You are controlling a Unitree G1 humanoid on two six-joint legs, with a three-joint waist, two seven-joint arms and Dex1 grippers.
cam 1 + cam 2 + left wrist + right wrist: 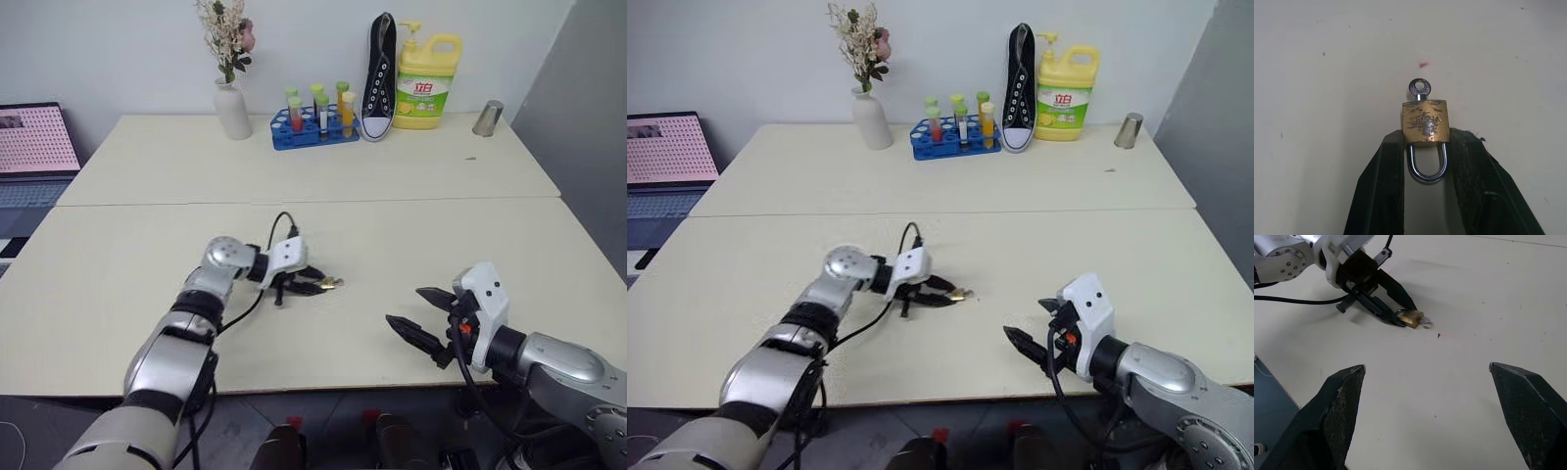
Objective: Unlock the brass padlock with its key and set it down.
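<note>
From my station, the brass padlock (1424,122) shows a scuffed, dull golden metal body with a worn stamped face; its shackle is bright, polished silvery wire. The key (1420,88) looks like shiny steel. The left gripper (1426,147) has matt black, slightly rough fingers (1386,191). The table (127,264) I see is smooth, matt cream laminate, lightly speckled. The right gripper (1426,377) fingers look matt black plastic.

Brass padlock (330,284) in left pincer (315,282)
</note>
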